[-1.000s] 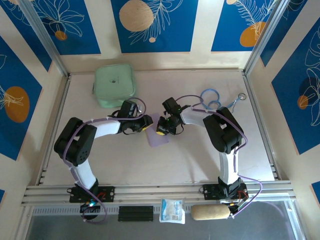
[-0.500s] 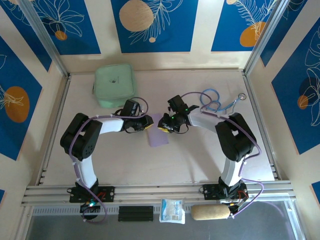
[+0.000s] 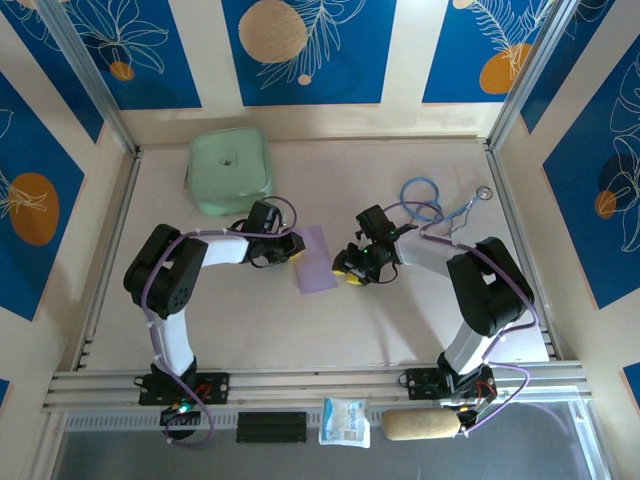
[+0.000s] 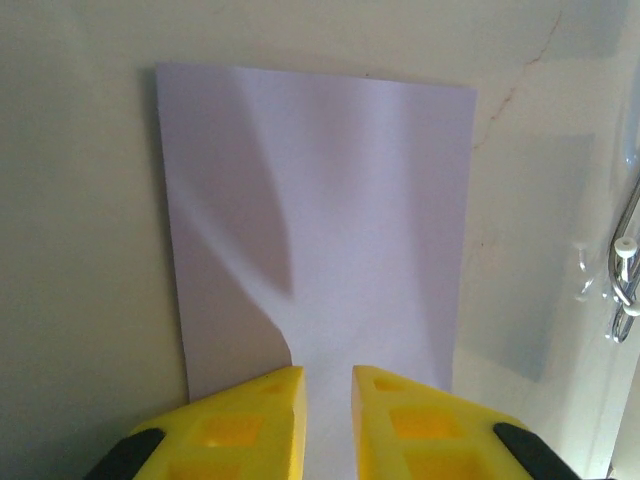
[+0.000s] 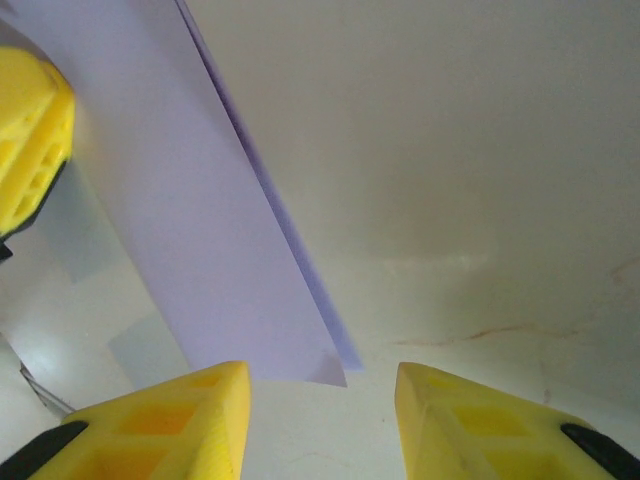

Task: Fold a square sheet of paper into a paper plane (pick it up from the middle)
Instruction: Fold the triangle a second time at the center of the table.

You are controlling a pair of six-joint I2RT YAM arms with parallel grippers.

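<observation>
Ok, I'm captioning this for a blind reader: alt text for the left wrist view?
A folded pale lilac sheet of paper lies on a beige table, its near edge between the left gripper's two yellow fingers, which stand nearly closed on it.

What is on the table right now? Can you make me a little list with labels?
paper: lilac sheet, folded over, lying mid-table
left gripper: closed on the paper's near edge
right gripper: open, just right of the paper, holding nothing
pouch: mint-green, far left corner
cable: blue loop, far right
table: pale surface
</observation>
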